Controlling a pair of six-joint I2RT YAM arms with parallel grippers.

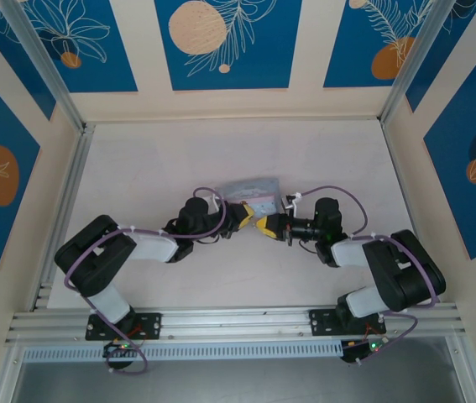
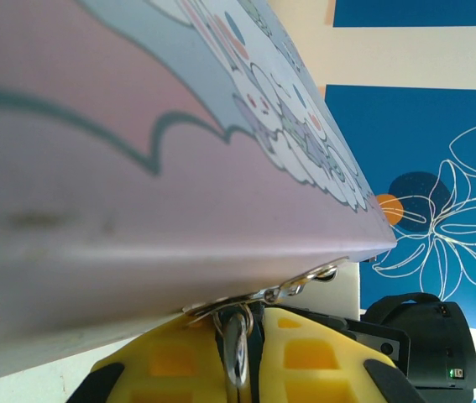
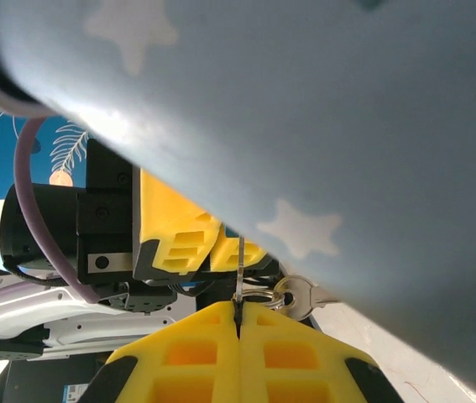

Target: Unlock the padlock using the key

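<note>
At mid-table my two grippers meet tip to tip just in front of the light-blue tin point(image 1: 253, 191). My left gripper point(image 2: 250, 321) is shut on a small metal piece, which I take for the padlock point(image 2: 238, 348). Its silvery loop shows between the yellow fingers under the tin's hasp point(image 2: 305, 281), and its body is mostly hidden. My right gripper point(image 3: 238, 309) is shut on the key point(image 3: 239, 281), a thin blade seen edge-on. The blade runs up towards the left gripper point(image 3: 225, 252). From above, the left gripper point(image 1: 243, 217) and right gripper point(image 1: 268, 225) nearly touch.
A key ring with a second silvery key point(image 3: 303, 295) hangs beside my right fingers, against the tin point(image 3: 347, 126). The tin's cartoon face point(image 2: 137, 126) looms close over the left fingers. Blue-patterned walls enclose the table point(image 1: 137, 168) on three sides.
</note>
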